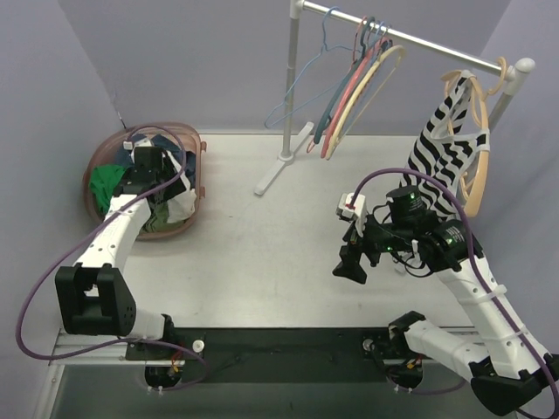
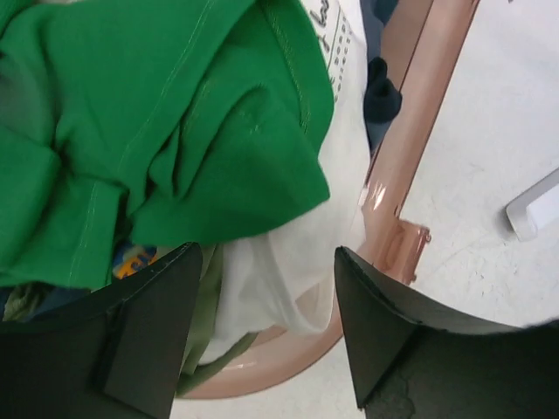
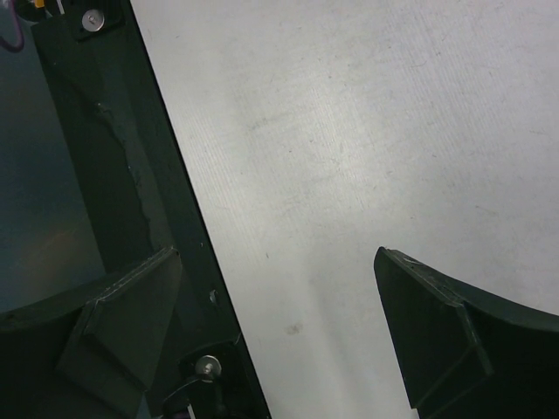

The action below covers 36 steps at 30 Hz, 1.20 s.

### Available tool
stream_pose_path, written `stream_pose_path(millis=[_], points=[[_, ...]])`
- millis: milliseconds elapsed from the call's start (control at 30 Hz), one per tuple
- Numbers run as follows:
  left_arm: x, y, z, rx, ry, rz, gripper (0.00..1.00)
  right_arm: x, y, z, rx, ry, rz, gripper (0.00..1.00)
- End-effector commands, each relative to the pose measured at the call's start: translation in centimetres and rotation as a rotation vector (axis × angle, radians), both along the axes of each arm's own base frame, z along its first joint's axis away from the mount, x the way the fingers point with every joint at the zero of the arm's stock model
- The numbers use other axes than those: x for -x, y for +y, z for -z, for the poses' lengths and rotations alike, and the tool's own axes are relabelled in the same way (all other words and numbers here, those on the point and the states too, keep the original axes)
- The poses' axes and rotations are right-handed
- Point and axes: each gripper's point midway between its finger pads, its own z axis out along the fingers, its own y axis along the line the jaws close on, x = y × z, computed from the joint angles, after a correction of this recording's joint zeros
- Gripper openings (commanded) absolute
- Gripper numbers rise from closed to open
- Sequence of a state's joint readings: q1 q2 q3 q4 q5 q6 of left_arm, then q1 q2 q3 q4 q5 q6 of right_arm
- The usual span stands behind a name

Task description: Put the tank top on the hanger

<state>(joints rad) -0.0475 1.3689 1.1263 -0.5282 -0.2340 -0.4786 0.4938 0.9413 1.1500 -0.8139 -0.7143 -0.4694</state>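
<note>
The bright green tank top (image 2: 175,122) lies bunched on top of other clothes in the pink basket (image 2: 410,148); it shows at the basket's left in the top view (image 1: 106,181). My left gripper (image 2: 266,262) is open and empty just above the pile, its fingers either side of a white garment (image 2: 288,253) beside the green top; in the top view it hangs over the basket (image 1: 155,179). The pale cream hanger (image 1: 365,96) hangs on the rail at the back. My right gripper (image 1: 352,266) is open and empty above the bare table (image 3: 367,131).
The rail's stand (image 1: 278,170) rests on the table at the back middle, with thin blue and pink hangers (image 1: 336,105) beside the cream one. A zebra-striped top (image 1: 445,148) hangs on a tan hanger at the right. The table's dark front edge (image 3: 113,175) shows at the left in my right wrist view.
</note>
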Motion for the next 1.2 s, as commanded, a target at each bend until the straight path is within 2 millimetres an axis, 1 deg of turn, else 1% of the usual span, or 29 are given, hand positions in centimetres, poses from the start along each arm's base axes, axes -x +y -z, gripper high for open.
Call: stream_pose_path(millis=[0,33,67,100,133,167,200,267,300,367,433,467,500,533,567,600,633,667,733,767,800,833,900,933,1000,1033,1100,1133,1167], points=[[-3.9,1.3,-3.0,-0.086,-0.09,-0.001,0.7,-0.2,0.4,0.1,-0.048,0.022,-0.004,0.99],[-4.5,1.4,-3.4,-0.094,-0.098,0.003,0.69,-0.2,0.4,0.1,-0.051,0.027,-0.001,0.99],[-5.0,1.4,-2.7,-0.104,-0.076,0.012,0.68,-0.2,0.4,0.2,-0.054,0.028,0.002,0.99],[-5.1,1.6,-2.4,-0.122,-0.057,0.022,0.67,-0.4,0.3,0.2,-0.054,0.032,0.012,0.99],[-5.5,1.6,-2.6,-0.129,-0.06,0.025,0.66,-0.4,0.3,0.2,-0.059,0.039,0.011,0.99],[-5.7,1.9,-1.9,-0.145,-0.034,0.023,0.65,-0.4,0.3,0.3,-0.061,0.045,0.014,0.99],[-5.7,2.1,-1.8,-0.162,-0.022,0.027,0.65,-0.5,0.3,0.3,-0.063,0.046,0.018,0.99],[-6.0,2.4,-2.0,-0.181,-0.024,0.023,0.55,-0.5,0.2,0.3,-0.065,0.05,0.023,0.99],[-6.1,2.5,-2.3,-0.189,-0.032,0.03,0.52,-0.6,0.2,0.2,-0.067,0.049,0.027,0.99],[-6.2,2.4,-3.4,-0.195,-0.06,0.036,0.45,-0.6,0.2,0.1,-0.075,0.055,0.026,0.99],[-6.2,2.5,-4.0,-0.201,-0.07,0.039,0.32,-0.6,0.2,0.0,-0.083,0.059,0.029,0.99],[-6.3,2.6,-4.6,-0.205,-0.081,0.037,0.16,-0.6,0.1,-0.1,-0.087,0.062,0.034,0.99],[-6.2,2.6,-5.1,-0.206,-0.09,0.037,0.14,-0.6,0.1,-0.2,-0.091,0.06,0.037,0.99],[-6.1,2.5,-6.2,-0.207,-0.116,0.037,0.11,-0.6,0.0,-0.3,-0.093,0.058,0.039,0.99],[-6.1,2.6,-7.5,-0.209,-0.145,0.033,0.04,-0.6,-0.1,-0.4,-0.094,0.059,0.045,0.99],[-6.0,2.6,-8.5,-0.213,-0.169,0.029,0.01,-0.5,-0.2,-0.5,-0.094,0.053,0.048,0.99],[-5.7,2.8,-10.5,-0.216,-0.214,0.018,0.0,-0.5,-0.2,-0.6,-0.096,0.047,0.048,0.99],[-5.5,3.0,-12.0,-0.223,-0.248,0.006,0.0,-0.5,-0.3,-0.7,-0.095,0.045,0.051,0.99],[-4.8,3.2,-16.6,-0.228,-0.347,-0.016,0.0,-0.5,-0.4,-0.9,-0.097,0.042,0.052,0.99],[-4.4,3.6,-18.2,-0.237,-0.381,-0.036,0.0,-0.5,-0.4,-0.9,-0.097,0.042,0.052,0.99],[-4.0,3.8,-20.7,-0.241,-0.439,-0.052,0.0,-0.5,-0.5,-1.1,-0.102,0.042,0.055,0.99],[-3.4,4.2,-22.6,-0.253,-0.481,-0.078,0.0,-0.6,-0.5,-1.3,-0.105,0.04,0.056,0.99],[-2.6,4.7,-25.6,-0.273,-0.545,-0.109,0.0,-0.7,-0.5,-1.5,-0.113,0.04,0.059,0.99],[-2.0,5.1,-28.2,-0.278,-0.604,-0.132,0.0,-0.7,-0.5,-1.6,-0.118,0.043,0.06,0.99],[-1.1,5.5,-31.0,-0.281,-0.663,-0.181,0.0,-0.8,-0.5,-1.7,-0.12,0.045,0.061,0.99],[-0.6,5.3,-33.2,-0.263,-0.722,-0.19,0.0,-0.8,-0.5,-1.8,-0.121,0.044,0.062,0.99],[-0.3,3.3,-35.7,-0.208,-0.809,-0.152,0.0,-0.9,-0.5,-2.0,-0.119,0.039,0.064,0.99],[-0.5,2.1,-36.7,-0.187,-0.836,-0.123,0.0,-1.0,-0.6,-2.1,-0.119,0.038,0.065,0.99],[0.4,0.0,-39.3,-0.163,-0.896,-0.069,0.0,-1.0,-0.6,-2.2,-0.118,0.028,0.064,0.99]])
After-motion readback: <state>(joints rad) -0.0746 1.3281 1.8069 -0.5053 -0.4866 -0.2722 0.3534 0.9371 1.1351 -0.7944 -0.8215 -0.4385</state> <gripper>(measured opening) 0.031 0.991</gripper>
